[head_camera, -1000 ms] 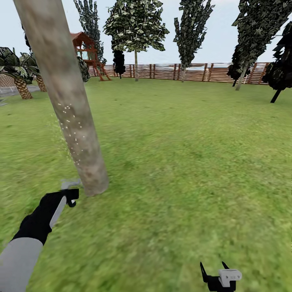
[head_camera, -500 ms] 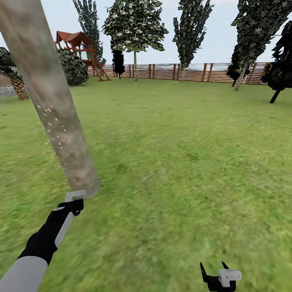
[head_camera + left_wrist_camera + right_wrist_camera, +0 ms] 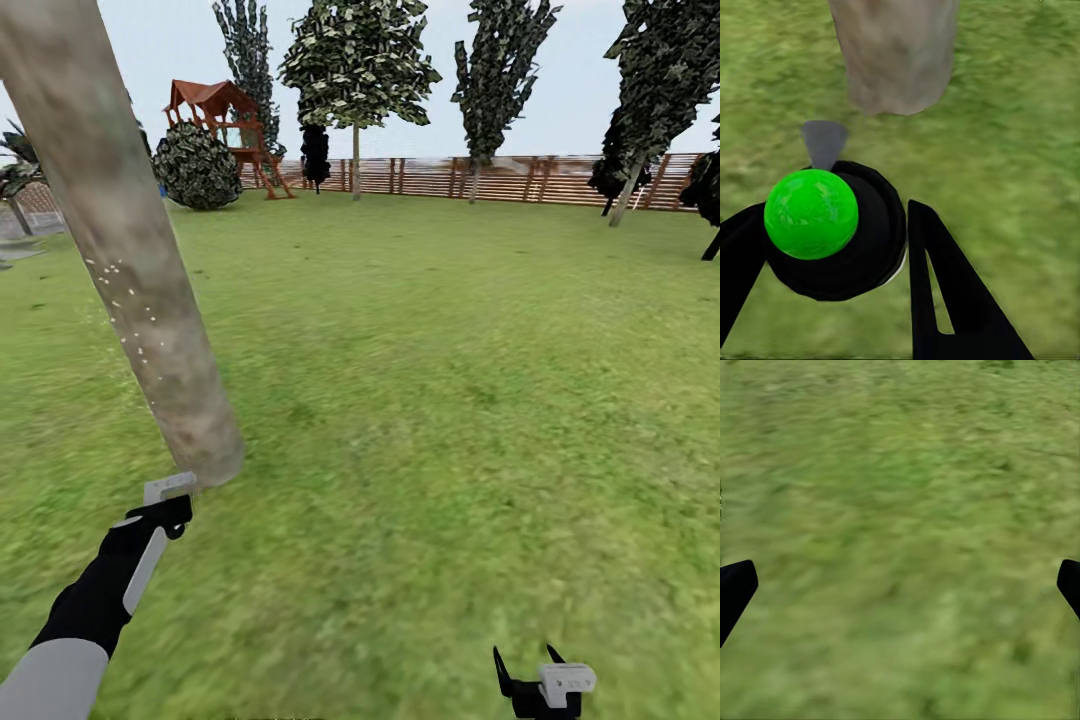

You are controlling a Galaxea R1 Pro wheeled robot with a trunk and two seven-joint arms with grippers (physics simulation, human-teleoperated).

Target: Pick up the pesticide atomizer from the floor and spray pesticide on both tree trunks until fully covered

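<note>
The left gripper [image 3: 168,508] is gripping the atomizer [image 3: 832,225], aiming at the trunk [image 3: 120,250] base; the right gripper [image 3: 530,668] is hanging open over grass [image 3: 450,400].

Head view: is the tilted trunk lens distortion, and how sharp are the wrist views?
Head view: the tree trunk leans and the fence slopes, so the tilt looks like camera angle or wide-angle distortion; pale specks dot the bark. Left wrist view: atomizer crisp in the left hand, grass soft. Right wrist view: grass blurred, right hand's fingertips at the edges.
</note>
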